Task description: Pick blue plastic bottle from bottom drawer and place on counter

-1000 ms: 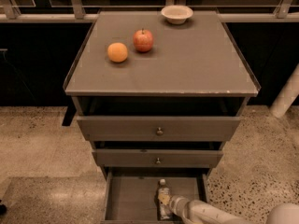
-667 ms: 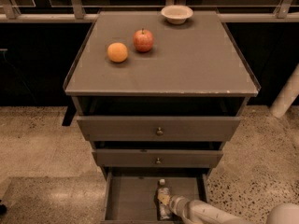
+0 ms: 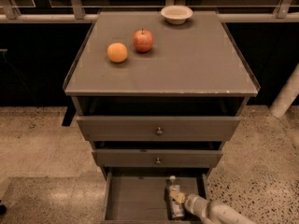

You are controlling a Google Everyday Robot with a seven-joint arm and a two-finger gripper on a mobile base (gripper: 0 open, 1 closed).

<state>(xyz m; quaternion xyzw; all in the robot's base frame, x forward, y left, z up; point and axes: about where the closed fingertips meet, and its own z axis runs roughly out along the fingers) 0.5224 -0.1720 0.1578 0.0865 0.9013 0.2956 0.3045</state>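
Observation:
The blue plastic bottle (image 3: pixel 173 200), clear with a white cap, lies in the open bottom drawer (image 3: pixel 135 199) at its right side, cap pointing to the back. My gripper (image 3: pixel 179 198) comes in from the lower right on a pale arm (image 3: pixel 215 212) and is right at the bottle's middle, touching or overlapping it. The counter (image 3: pixel 187 59) is the flat grey top of the cabinet above.
On the counter stand an orange (image 3: pixel 117 52), a red apple (image 3: pixel 143 40) and a white bowl (image 3: pixel 176 14) at the back. The two upper knobbed drawers (image 3: pixel 159 130) are partly pulled out above the bottom drawer. Speckled floor lies on both sides.
The gripper and the bottle seem to have shifted slightly right and toward the back of the drawer. Nothing on the counter has moved.

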